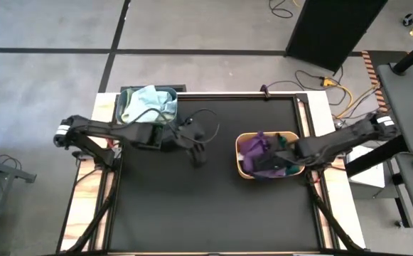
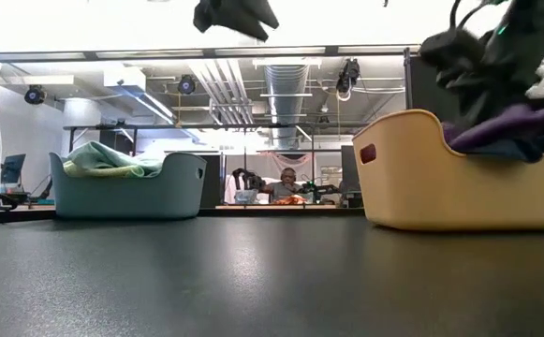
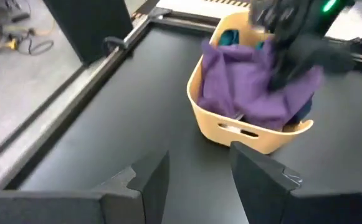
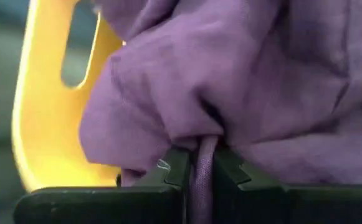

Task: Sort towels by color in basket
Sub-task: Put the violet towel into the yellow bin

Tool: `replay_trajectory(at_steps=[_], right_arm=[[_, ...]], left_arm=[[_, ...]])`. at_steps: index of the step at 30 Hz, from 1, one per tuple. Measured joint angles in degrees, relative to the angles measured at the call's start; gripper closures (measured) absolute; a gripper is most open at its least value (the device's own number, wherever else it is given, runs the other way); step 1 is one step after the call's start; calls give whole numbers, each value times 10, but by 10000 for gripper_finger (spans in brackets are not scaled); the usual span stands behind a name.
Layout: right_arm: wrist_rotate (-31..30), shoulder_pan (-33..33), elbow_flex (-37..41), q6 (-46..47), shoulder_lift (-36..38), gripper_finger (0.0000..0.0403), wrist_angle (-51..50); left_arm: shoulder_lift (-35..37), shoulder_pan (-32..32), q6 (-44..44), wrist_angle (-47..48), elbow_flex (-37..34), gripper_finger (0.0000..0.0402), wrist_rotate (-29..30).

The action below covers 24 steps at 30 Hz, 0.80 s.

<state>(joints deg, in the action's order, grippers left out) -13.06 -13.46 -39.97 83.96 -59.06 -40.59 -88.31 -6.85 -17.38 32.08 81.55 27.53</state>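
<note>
A purple towel (image 3: 249, 81) lies heaped in the yellow basket (image 1: 243, 165) at the table's right. A dark teal towel (image 3: 230, 36) shows behind it. My right gripper (image 4: 203, 167) reaches into this basket from the right and is shut on the purple towel. A teal basket (image 1: 169, 94) at the far left holds pale green and light blue towels (image 1: 148, 104). My left gripper (image 3: 199, 177) hangs open and empty above the table's middle, between the two baskets. My right gripper pinches a gathered fold of the purple towel (image 4: 204, 149) between its two fingers, several layers bunched together. The fingers slant down into the basket from the table's right side. The rest of the towel lies slack on the other cloths in the yellow basket.
The black table top (image 1: 206, 206) lies bare between and in front of the baskets. A cable (image 1: 205, 122) loops over my left arm. A black stand (image 1: 334, 28) rises beyond the far right corner. One person sits in the room behind (image 2: 288, 183).
</note>
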Motion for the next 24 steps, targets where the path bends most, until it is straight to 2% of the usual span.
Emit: replay_trajectory(at_steps=[3,6,10,15,18,21,24], right_arm=[[1,25,12,9,-52,371,39],[19,50,12,5,-107,343,54],[55,71,5,-11,-151,274,57],[74,78,-32,-82,-148,179,50],[103,81,-65,-126,-134,128,45],[145,68,-117,-173,-109,91,12],[97,43,-169,-181,-85,70,-45]], left_arm=[[11,3,24,31,31,249,4],[32,5,41,31,51,249,4],[77,-4,71,19,58,249,-25],[145,-27,66,18,36,249,-49],[200,-48,88,-28,-16,249,-50],[276,-60,108,-163,-115,249,-30],[347,-53,121,-301,-224,249,-26]])
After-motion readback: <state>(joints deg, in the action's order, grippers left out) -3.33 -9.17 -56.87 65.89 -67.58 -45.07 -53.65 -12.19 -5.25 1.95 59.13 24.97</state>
